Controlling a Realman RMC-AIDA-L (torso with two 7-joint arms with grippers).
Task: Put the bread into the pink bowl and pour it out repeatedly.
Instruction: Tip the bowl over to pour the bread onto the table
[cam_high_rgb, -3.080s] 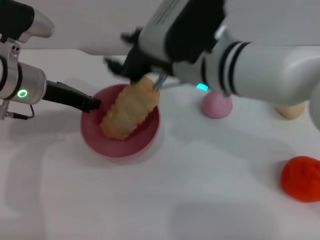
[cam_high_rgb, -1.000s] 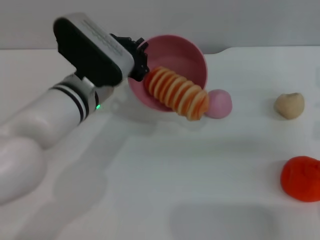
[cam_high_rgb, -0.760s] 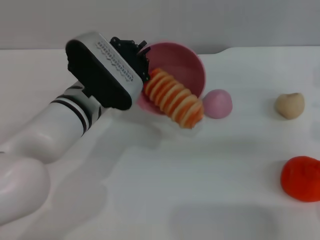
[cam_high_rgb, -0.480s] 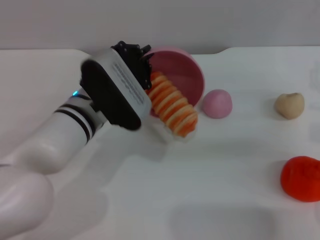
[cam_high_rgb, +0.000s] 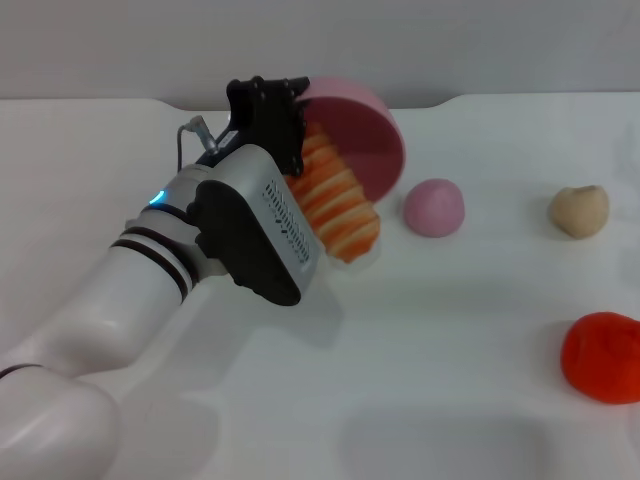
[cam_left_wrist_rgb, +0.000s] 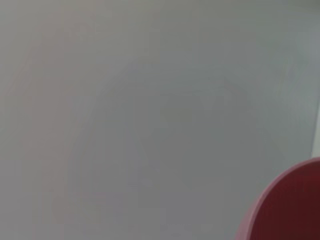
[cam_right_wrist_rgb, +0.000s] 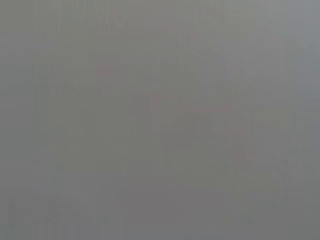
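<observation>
In the head view my left gripper (cam_high_rgb: 288, 118) is shut on the near-left rim of the pink bowl (cam_high_rgb: 362, 132) and holds it tipped on its side above the table, mouth facing the front. The bread (cam_high_rgb: 336, 203), orange-and-cream striped, hangs out of the bowl's mouth with its lower end in the air just below and in front of the bowl. My left wrist and forearm cover the loaf's left side. A pink edge of the bowl (cam_left_wrist_rgb: 292, 207) shows in the left wrist view. My right gripper is out of view.
On the white table (cam_high_rgb: 450, 330), right of the bowl, sits a small pink ball (cam_high_rgb: 434, 207). A beige lump (cam_high_rgb: 579, 211) lies farther right, and a red-orange lump (cam_high_rgb: 602, 357) near the front right edge.
My left wrist has rolled further and tipped the bowl more steeply. The bread has shifted slightly to the left, still hanging out of the bowl's mouth.
</observation>
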